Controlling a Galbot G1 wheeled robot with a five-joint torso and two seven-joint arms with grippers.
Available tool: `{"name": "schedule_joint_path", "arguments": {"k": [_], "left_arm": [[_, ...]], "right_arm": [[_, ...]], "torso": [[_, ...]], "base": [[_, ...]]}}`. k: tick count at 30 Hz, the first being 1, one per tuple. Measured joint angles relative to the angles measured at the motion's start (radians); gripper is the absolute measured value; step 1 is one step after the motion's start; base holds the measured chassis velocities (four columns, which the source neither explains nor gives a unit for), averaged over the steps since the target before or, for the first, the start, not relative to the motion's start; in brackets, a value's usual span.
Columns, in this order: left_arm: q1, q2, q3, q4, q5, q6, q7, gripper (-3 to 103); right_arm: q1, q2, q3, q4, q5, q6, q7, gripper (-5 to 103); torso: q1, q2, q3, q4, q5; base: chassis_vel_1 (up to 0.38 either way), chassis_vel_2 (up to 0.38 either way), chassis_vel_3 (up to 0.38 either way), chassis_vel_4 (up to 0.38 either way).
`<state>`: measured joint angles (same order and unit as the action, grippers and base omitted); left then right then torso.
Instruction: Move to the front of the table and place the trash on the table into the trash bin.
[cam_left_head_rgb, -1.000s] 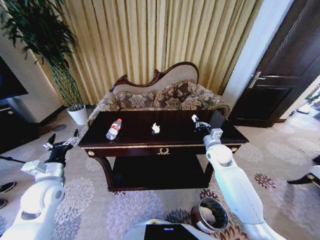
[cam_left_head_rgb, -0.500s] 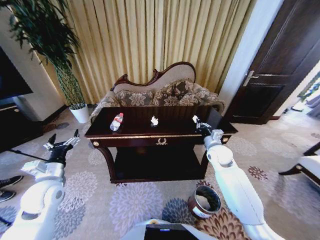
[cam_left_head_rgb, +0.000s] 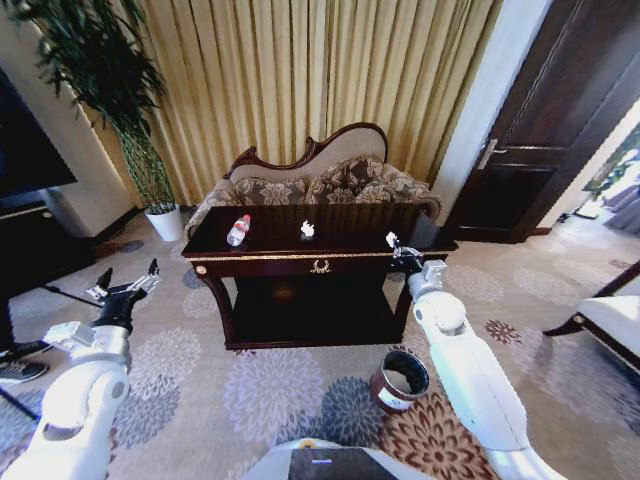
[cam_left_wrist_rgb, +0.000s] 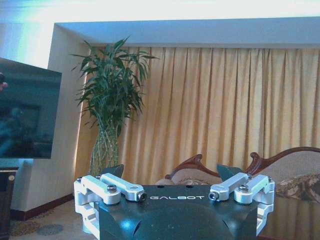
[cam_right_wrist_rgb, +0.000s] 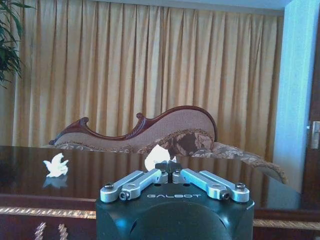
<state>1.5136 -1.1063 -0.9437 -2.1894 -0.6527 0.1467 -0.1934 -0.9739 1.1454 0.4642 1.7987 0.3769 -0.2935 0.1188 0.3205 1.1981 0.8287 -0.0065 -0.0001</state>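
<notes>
Head view shows the whole trash bin (cam_left_head_rgb: 401, 379) beside the right arm; the bottle (cam_left_head_rgb: 238, 230) and a white scrap (cam_left_head_rgb: 308, 230) lie on the table (cam_left_head_rgb: 330, 262); the right gripper (cam_left_head_rgb: 396, 246) pinches another white scrap; the left gripper (cam_left_head_rgb: 124, 285) hangs spread, well apart from the table.

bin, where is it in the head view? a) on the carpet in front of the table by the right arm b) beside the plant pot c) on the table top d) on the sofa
a: the bin stands on the carpet in front of the table, close beside the right arm, not on the table or the sofa.
</notes>
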Motion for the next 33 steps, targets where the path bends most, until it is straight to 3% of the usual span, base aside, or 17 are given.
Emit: {"name": "schedule_joint_path", "arguments": {"k": [9,17,33], "left_arm": [[0.003,-0.008,0.001,-0.001,0.003,-0.001,0.001,100],[0.004,-0.021,0.004,0.001,0.004,-0.005,0.003,100],[0.014,-0.039,-0.02,0.011,-0.005,-0.022,0.003,100]], "right_arm": [[-0.04,0.027,-0.002,-0.019,-0.022,0.006,0.0,0],[-0.125,0.053,-0.008,-0.148,-0.071,0.02,0.0,0],[-0.032,0.012,-0.031,-0.735,-0.132,0.145,0.0,0]], "torso": [[-0.001,0.001,0.0,0.0003,0.0],[0.001,-0.001,0.0,-0.0001,0.0],[0.0,0.0,0.0,0.0,0.0001]], "base": [[0.066,-0.075,-0.056,0.067],[0.0,0.0,0.0,0.0],[0.0,0.0,0.0,0.0]]}}
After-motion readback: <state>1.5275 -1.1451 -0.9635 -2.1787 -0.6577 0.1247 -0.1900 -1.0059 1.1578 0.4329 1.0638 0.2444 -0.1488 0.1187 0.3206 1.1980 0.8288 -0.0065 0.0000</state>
